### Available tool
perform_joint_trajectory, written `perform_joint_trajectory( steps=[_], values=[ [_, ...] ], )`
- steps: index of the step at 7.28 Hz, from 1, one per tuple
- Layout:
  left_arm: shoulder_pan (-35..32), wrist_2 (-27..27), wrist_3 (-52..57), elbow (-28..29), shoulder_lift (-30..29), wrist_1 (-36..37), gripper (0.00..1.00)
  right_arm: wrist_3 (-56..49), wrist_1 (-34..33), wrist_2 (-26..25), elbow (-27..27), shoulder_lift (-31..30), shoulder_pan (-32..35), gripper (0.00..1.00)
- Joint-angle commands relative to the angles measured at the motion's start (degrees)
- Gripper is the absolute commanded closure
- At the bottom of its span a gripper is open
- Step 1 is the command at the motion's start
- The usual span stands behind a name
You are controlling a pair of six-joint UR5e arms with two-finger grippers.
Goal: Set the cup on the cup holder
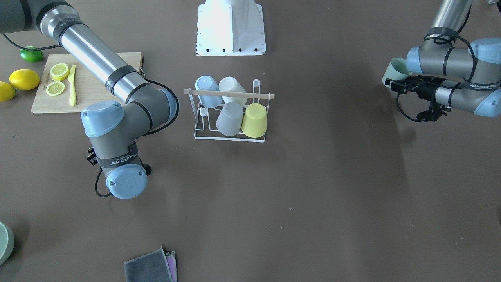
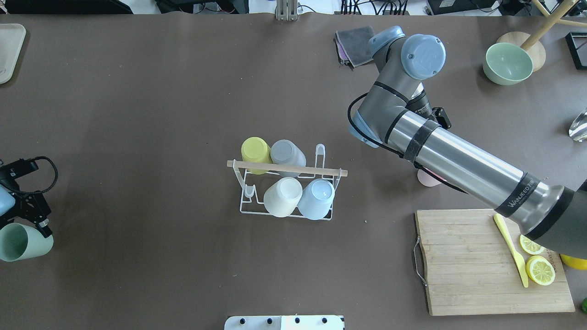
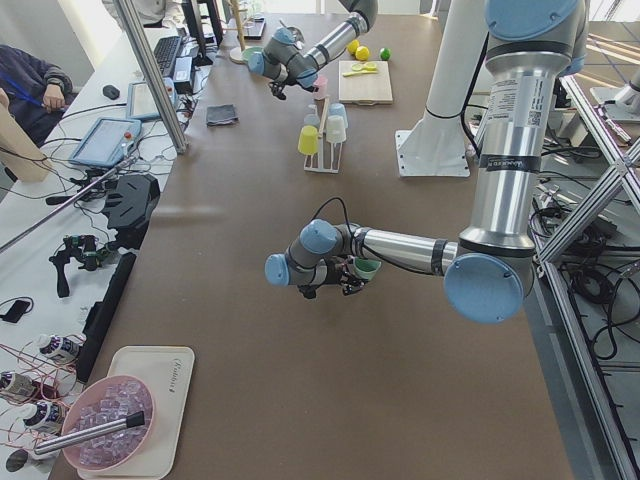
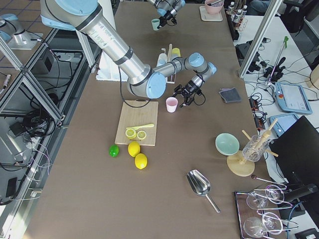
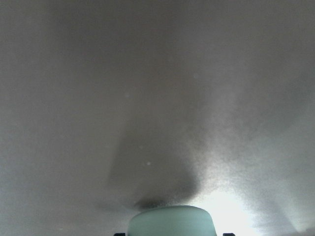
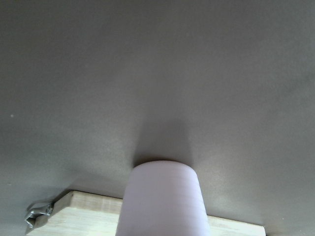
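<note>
The cup holder point(image 2: 286, 168) is a white wire rack with a wooden bar, standing mid-table. It also shows in the front view point(image 1: 229, 94). On it sit a yellow cup point(image 2: 255, 151), a grey cup point(image 2: 285, 153), a white cup point(image 2: 282, 196) and a light blue cup point(image 2: 316, 198). My left gripper point(image 2: 40, 226) is shut on a pale green cup point(image 2: 20, 242) at the far left, held on its side above the table. My right gripper point(image 4: 183, 95) is beside a pink cup point(image 4: 172, 104). That pink cup shows at the bottom of the right wrist view point(image 6: 162, 199). The right gripper's fingers are hidden.
A wooden cutting board point(image 2: 463, 261) with lemon slices point(image 2: 540, 270) and a yellow knife point(image 2: 511, 250) lies just behind the pink cup. Folded cloths point(image 2: 353, 43), a green bowl point(image 2: 506, 64), whole lemons point(image 1: 24, 79) and the white robot base point(image 1: 231, 27) are around.
</note>
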Motion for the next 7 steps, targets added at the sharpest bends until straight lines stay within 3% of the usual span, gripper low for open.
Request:
perform_joint_trajectory(
  steps=[1, 4, 6, 7],
  values=[
    [-7.12, 3.52, -0.06, -0.57, -2.05, -0.17, 0.46, -2.9, 0.07, -1.52, -1.91, 0.02, -1.3, 0.02],
    [-18.38, 10.74, 0.12, -0.66, -7.24, -0.51, 0.48, -2.28, 0.07, 2.27, -3.13, 0.1, -1.31, 0.02],
    [-24.53, 11.19, 0.12, -4.51, -7.69, -2.69, 0.49, -2.98, 0.07, 1.22, -4.02, 0.02, -1.39, 0.02],
    [-26.92, 11.2, 0.03, -4.61, -7.7, -7.41, 0.49, -2.99, 0.07, 0.52, -4.37, 0.1, -2.0, 0.02]
  ],
)
